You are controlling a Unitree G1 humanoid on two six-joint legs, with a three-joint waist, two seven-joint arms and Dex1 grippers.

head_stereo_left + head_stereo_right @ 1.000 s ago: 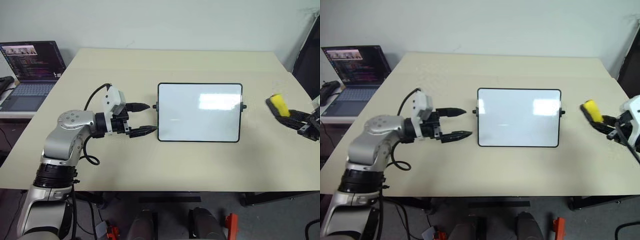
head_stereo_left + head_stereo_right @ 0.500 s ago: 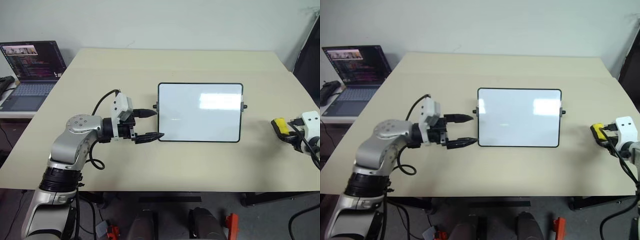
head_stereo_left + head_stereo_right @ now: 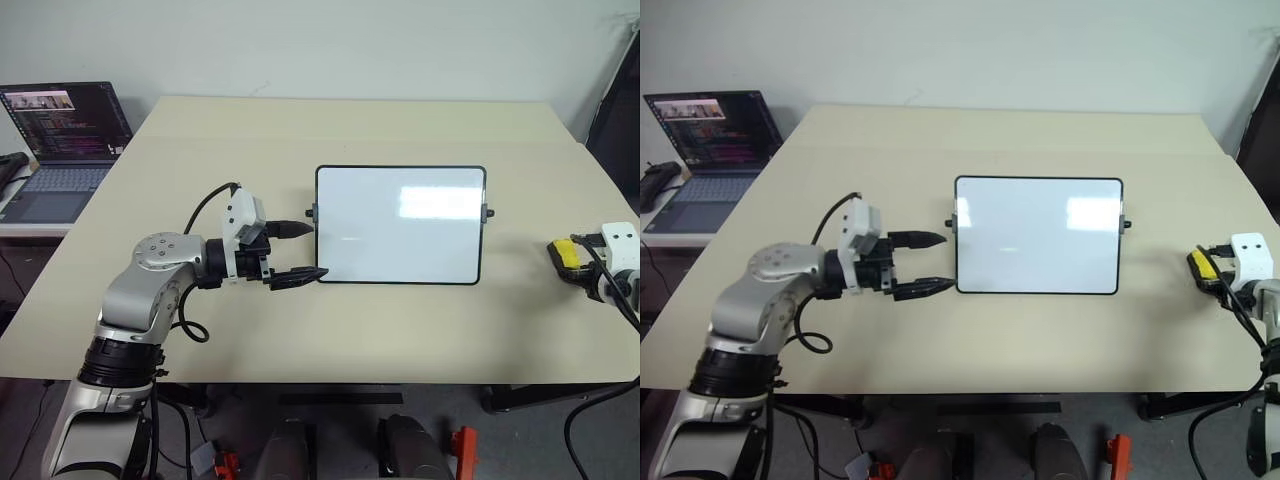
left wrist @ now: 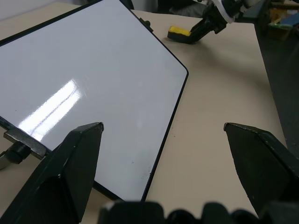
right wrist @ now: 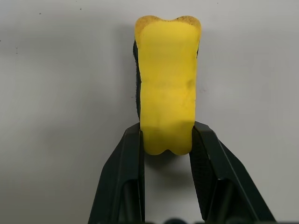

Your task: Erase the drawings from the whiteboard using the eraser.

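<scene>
The whiteboard [image 3: 400,225] stands in the middle of the beige table, its black frame and side knobs in view. The drawings are out of view; its face looks plain white with a pale glare patch. My left gripper [image 3: 312,249] is open, one finger on each side of the board's near left corner, close to the frame. At the table's right edge my right gripper [image 5: 167,133] is shut on the yellow eraser [image 3: 563,253], low over the tabletop. The left wrist view also shows the eraser [image 4: 180,32] beyond the whiteboard [image 4: 93,88].
An open laptop [image 3: 60,140] sits on a lower side table beyond the table's left edge. A dark object [image 3: 615,100] stands past the far right corner. Bare tabletop [image 3: 350,130] surrounds the board on all sides.
My right gripper has dropped with the eraser, down and outward toward the table's right edge. The left gripper has edged slightly closer to the board's left frame. The board has not moved.
</scene>
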